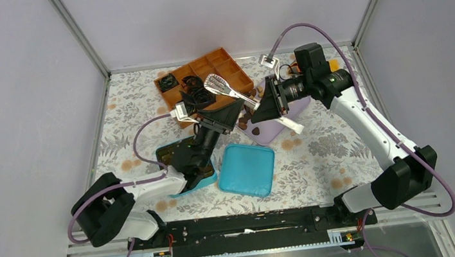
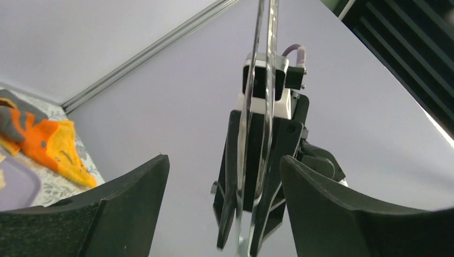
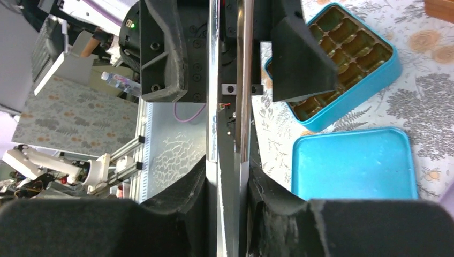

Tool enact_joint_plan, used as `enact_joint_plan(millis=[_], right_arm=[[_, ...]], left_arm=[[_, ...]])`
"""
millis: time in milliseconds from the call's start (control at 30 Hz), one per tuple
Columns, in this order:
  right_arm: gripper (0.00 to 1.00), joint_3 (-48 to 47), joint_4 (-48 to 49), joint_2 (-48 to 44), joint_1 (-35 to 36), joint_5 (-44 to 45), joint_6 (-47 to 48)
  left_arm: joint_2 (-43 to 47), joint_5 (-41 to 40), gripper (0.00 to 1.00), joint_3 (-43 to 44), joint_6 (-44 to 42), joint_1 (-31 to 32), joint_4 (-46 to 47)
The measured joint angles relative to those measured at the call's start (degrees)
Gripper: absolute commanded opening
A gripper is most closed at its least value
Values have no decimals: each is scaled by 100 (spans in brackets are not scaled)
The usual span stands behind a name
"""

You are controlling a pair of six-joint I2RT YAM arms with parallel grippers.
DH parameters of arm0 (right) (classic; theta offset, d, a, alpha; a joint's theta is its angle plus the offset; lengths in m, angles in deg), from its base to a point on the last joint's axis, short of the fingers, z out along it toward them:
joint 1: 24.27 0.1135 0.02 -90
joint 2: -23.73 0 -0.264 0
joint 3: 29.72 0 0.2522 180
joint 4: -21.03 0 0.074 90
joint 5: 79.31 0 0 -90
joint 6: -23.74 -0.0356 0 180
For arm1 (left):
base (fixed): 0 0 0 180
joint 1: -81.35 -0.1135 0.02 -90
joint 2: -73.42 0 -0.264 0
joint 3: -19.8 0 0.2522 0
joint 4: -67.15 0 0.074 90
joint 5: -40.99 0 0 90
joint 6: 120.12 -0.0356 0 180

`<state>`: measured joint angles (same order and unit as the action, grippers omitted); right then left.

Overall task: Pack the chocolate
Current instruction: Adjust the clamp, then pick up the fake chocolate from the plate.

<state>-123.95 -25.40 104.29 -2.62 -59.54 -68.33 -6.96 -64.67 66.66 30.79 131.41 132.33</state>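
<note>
above the table, the right pincer clamps the metal tongs (left pincer gapes around them).

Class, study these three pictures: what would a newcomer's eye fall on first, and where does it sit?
The shiny metal tongs stand out mid-table, clamped in the right claw while the left claw stands open around them. Nearer the arms lie an open turquoise tin and its square lid.

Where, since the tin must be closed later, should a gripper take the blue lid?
Pinch the blue lid at the edge away from the tin, from above: it lies flat, probably too wide to span, and that side is free.
</note>
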Motion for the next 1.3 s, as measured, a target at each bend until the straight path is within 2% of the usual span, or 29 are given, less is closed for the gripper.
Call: enact_joint_plan(millis=[133, 300, 400, 533, 700, 800, 933, 1300], right_arm=[[38, -197, -348, 76, -20, 463, 378], [38, -431, -750, 302, -79, 1316, 949], [38, -503, -973, 542, -105, 1982, 1294], [39, -546, -1257, 920, -122, 2892, 1705], [39, -651, -1478, 1366, -144, 3919, 2146], [39, -693, -1513, 1648, -153, 4468, 2393], [39, -785, -1567, 2061, -157, 4887, 2597], [39, -1539, -1600, 3014, -157, 5425, 2802]], left_arm=[[492, -85, 88, -553, -81, 0, -138], [1919, -254, 89, -1255, -308, 0, -1217], [3080, -422, 89, -1397, -483, 0, -2520], [4616, -798, 89, -1342, -660, -4, -4765], [5805, -1346, 93, -1257, -702, -4, -6822], [6157, -1644, 95, -1222, -693, -4, -7729], [6282, -1878, 96, -1222, -649, -4, -8467], [6238, -2020, 96, -1222, -612, -4, -8979]])
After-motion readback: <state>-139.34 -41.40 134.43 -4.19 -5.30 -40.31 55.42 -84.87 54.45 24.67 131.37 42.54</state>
